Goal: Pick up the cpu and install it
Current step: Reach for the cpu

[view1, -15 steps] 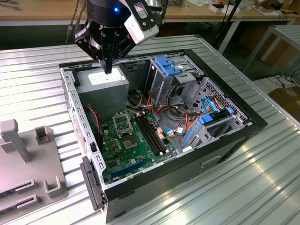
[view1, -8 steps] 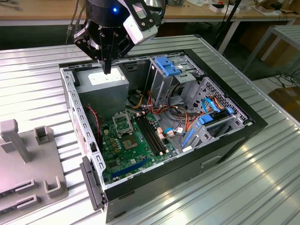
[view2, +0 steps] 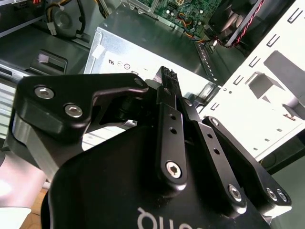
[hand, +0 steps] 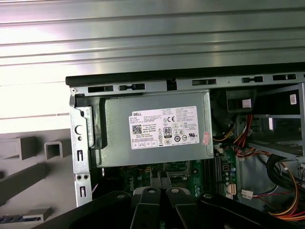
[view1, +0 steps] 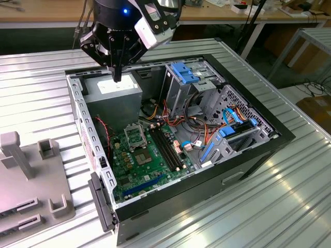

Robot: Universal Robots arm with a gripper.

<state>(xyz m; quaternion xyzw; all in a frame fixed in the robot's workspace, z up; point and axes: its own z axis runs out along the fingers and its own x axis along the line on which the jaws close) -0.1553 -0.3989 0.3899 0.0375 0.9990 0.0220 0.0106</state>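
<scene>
Single arm over the open computer case [view1: 280, 136], which lies on its side on the ribbed metal bench [view1: 248, 206].

The gripper [view1: 118, 76] hangs above the grey power supply [view1: 116, 95] at the far corner of the case, not touching it as far as we can judge. In both wrist views the gripper [view2: 165, 76] [hand: 160, 177] has its fingers drawn together at the tips, with no gap showing. The labelled face of the power supply [hand: 152, 138] lies right beyond the fingertips, and the same box [view2: 138, 52] sits behind them in the second wrist view.

Where the cpu is, we cannot tell. No chip is pinched between the fingertips.

On the green motherboard [view1: 139, 170] the cpu socket's square metal frame stands raised. The open socket itself [view1: 147, 155] sits just beside it, nearer the camera, with the long dark memory slots [view1: 168, 150] towards the exterior view's right. The gripper is well apart from the socket (the power supply is the nearer neighbour).

Blue drive brackets [view1: 183, 72] and a tangle of coloured cables [view1: 207, 129] fill the exterior view's right half of the case.

A grey fixture block [view1: 31, 175] [hand: 28, 148] rests on the bench beside the case, at the exterior view's left.
</scene>
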